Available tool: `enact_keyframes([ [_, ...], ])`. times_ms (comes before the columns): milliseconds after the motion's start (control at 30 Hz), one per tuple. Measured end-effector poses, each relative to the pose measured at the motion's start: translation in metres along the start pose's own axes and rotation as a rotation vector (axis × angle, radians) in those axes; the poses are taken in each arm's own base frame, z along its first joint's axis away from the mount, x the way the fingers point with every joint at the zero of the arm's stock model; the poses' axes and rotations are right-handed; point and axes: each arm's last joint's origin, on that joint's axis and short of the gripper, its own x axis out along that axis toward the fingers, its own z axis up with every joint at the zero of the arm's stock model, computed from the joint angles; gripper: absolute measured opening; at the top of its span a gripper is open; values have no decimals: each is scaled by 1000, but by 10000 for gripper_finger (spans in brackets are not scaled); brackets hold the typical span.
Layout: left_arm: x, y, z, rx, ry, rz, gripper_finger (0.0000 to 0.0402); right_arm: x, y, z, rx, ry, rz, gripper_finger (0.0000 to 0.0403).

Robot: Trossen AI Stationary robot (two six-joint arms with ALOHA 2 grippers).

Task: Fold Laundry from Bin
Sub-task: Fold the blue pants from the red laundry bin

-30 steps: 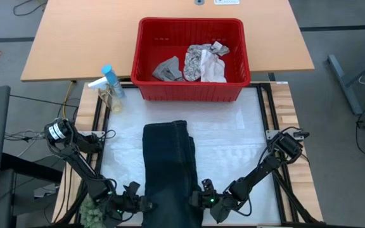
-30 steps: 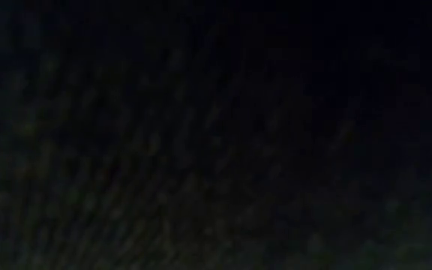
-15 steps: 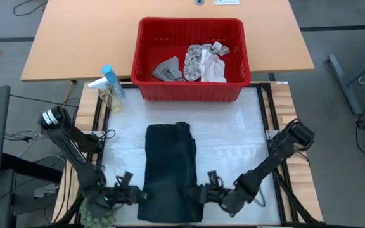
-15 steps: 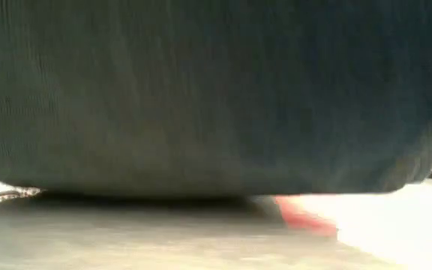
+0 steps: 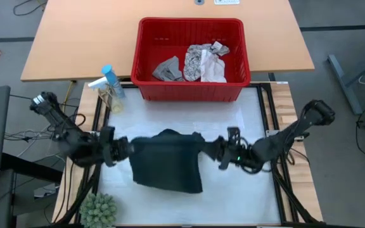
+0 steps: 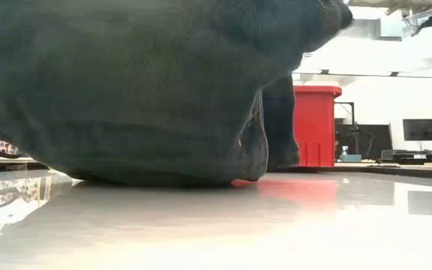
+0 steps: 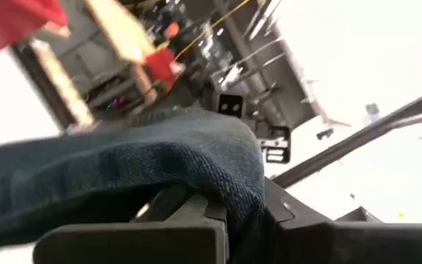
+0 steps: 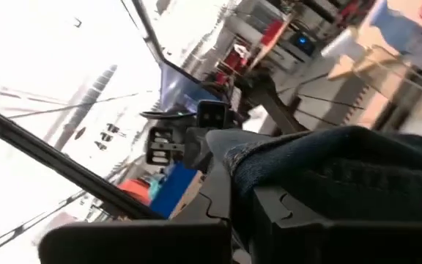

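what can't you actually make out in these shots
- Low view: the dark garment fills most of the picture, hiding both arms and all but one corner of the bin.
- High view: the cloths in the bin are bunched, so their number is unclear.
- High view: the bottles left of the bin are too small to identify.
- Wrist views: the room behind is blurred.

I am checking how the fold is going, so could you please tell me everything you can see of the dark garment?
The dark garment is a dark blue, denim-like cloth, doubled over and held stretched between both arms above the white table cover. The left gripper is shut on its one side, the right gripper on the other; in both wrist views the cloth drapes over the jaws. Its lower part sags, and in the low view it rests on the table. It hangs in front of the red bin, apart from it.
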Motion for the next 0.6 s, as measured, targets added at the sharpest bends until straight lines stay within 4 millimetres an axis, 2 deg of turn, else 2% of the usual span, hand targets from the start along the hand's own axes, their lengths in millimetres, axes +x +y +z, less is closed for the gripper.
enact_keyframes([
  [200,29,16,22,88,-90,-5,6,22,-13,41,22,-21,66,35],
  [267,36,21,35,129,-133,-3,6,28,-20,58,26,-27,72,35],
  [467,50,35,87,307,-306,35,6,42,-47,115,25,-76,50,35],
  [600,63,22,128,395,-359,-40,6,49,-57,156,55,-88,106,35],
])
